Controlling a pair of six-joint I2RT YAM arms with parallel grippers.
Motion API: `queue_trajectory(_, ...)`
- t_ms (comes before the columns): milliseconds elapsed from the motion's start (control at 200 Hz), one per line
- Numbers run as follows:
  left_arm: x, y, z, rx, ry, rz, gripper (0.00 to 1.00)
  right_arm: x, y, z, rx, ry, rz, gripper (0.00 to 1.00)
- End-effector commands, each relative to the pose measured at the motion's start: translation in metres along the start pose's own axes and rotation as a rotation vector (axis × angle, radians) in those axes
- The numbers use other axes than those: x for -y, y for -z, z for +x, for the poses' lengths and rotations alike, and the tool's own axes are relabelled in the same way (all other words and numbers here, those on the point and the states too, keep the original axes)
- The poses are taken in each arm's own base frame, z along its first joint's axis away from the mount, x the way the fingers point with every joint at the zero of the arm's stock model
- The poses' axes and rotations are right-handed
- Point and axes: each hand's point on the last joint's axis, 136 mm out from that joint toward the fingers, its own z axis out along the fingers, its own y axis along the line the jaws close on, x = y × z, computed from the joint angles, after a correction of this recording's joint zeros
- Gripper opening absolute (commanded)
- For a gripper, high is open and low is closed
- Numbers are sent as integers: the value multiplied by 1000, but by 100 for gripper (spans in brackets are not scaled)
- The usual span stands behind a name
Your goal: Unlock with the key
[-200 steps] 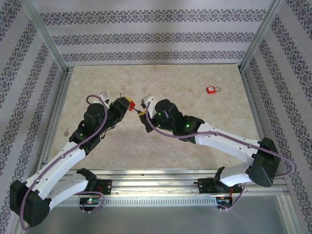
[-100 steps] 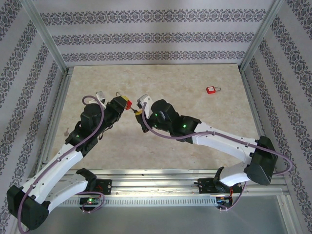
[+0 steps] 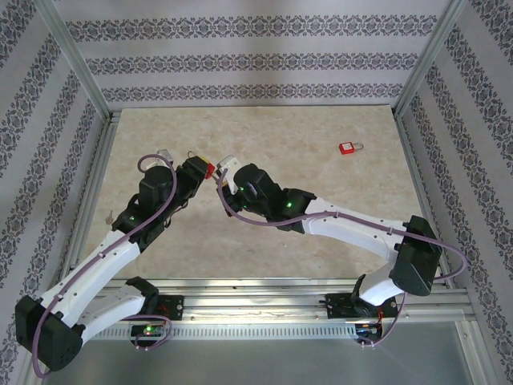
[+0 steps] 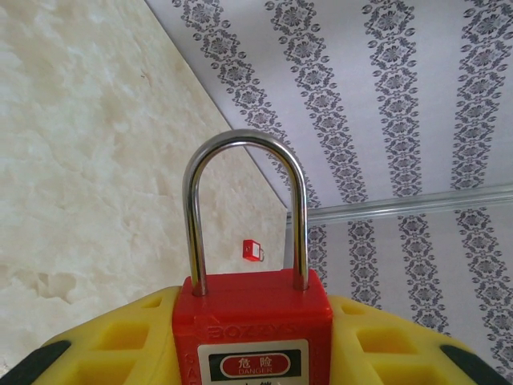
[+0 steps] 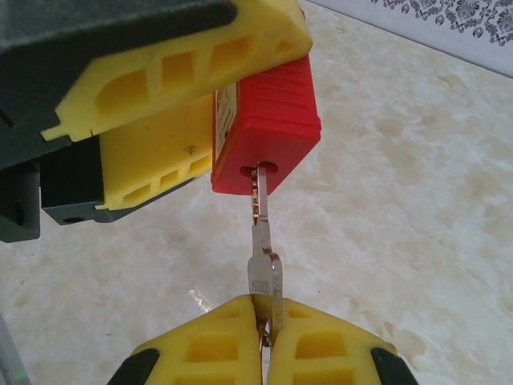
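Beige marbled bench (image 3: 307, 241): both arms meet above its left-centre, w/ bare surface under the meeting pt, so anything dropped lands there. Left tool (image 3: 202, 169) is clenched on the red plastic padlock w/ steel shackle (image 5: 268, 120). Its yellow fingers (image 4: 120, 341) sit either side of the body, lock held clear of the bench, keyway end facing the other arm. Right tool (image 5: 262, 341) is pinched tight on the head of the small silver key (image 5: 263, 257), blade aimed at the lock's underside. A 2nd red padlock (image 3: 348, 147) lies well apart at far right, not involved.

Shackle (image 4: 244, 200) has both legs seated in the body, so prob. not unlocked yet. Key tip sits at or just inside the keyway slot (image 5: 259, 168) w/ most of the blade outside, so insertion is barely begun, imo.

What could go wrong:
- Blade looks a touch off-line w/ the slot. Pushing on like that could jam or bend it, or skid the key in the grip, b/c only the thin head is pinched.
- Insertion force goes straight against the left grip, so the lock may slide back betw. the pads or tilt, losing alignment.
- Turning before full depth could make the key cam out or twist in the pads w/o moving the cylinder.
- Either slip could mean a drop onto the bench and a re-grasp.
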Motion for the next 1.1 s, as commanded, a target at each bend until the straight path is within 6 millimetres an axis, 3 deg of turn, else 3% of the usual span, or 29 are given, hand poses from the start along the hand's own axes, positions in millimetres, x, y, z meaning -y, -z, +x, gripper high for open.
queue_trajectory(0, 9, 2, 31, -129, -37, 29, 0, -10, 18, -67, 201, -27, -61, 0)
queue_trajectory(180, 2, 5, 35, -141, -71, 33, 0, 3, 29, -78, 228, -65, -104, 0)
queue_trajectory(460, 3, 6, 35, -134, -112, 57, 0, -5, 36, -83, 247, -98, -198, 0)
queue_trajectory(620, 11, 4, 39, -166, -104, 75, 0, -8, 31, -81, 237, -83, -186, 0)
queue_trajectory(764, 31, 5, 42, -186, -99, 158, 0, -7, 31, -83, 249, -86, -186, 0)
queue_trajectory(1094, 11, 11, 51, -216, -122, 128, 0, 0, 43, -94, 278, -98, -207, 0)
